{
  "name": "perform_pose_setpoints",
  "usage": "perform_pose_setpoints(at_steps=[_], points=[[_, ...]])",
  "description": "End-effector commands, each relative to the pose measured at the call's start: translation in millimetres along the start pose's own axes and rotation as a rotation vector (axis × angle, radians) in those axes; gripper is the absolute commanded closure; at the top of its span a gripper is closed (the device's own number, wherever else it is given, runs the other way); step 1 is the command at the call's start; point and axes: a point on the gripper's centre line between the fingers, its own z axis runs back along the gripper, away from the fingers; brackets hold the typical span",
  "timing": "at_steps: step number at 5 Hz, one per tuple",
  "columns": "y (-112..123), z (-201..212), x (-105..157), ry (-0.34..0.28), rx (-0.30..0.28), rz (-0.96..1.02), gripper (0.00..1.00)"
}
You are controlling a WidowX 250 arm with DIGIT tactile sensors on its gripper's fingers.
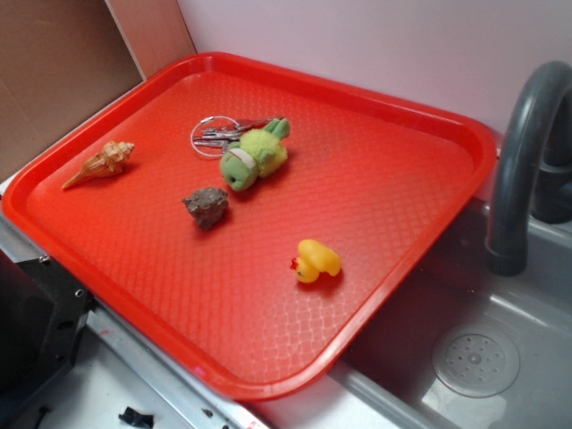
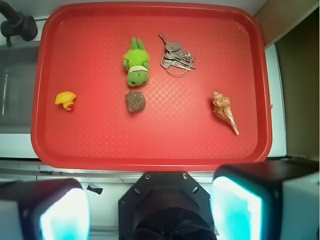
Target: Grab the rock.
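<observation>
The rock (image 1: 206,206) (image 2: 135,100) is a small lumpy dark grey-brown stone lying near the middle of the red tray (image 1: 375,107) (image 2: 150,150). It sits just below the green plush toy (image 1: 254,155) (image 2: 136,68). In the wrist view my gripper (image 2: 150,212) is high above the tray's near edge, well short of the rock. Its two fingers stand wide apart with nothing between them. One pad (image 2: 64,215) shows at the lower left and the other at the lower right. The gripper does not show in the exterior view.
On the tray also lie a yellow rubber duck (image 1: 316,261) (image 2: 66,99), a tan spiral seashell (image 1: 101,164) (image 2: 224,111) and a bunch of keys (image 1: 214,136) (image 2: 176,59). A grey sink (image 1: 474,357) with a dark faucet (image 1: 523,161) borders the tray.
</observation>
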Motion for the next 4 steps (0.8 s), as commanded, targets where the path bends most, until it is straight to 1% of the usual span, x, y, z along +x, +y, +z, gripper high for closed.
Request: perform_pose_setpoints(at_steps=[1, 2, 3, 4], points=[[0, 0, 0, 0.0, 0.0, 0.0, 0.0], [0, -10, 11, -0.133, 0.004, -0.039, 0.0], [3, -43, 28, -0.198, -0.027, 0.001, 0.0], [3, -71, 38, -0.225, 0.009, 0.035, 0.0]])
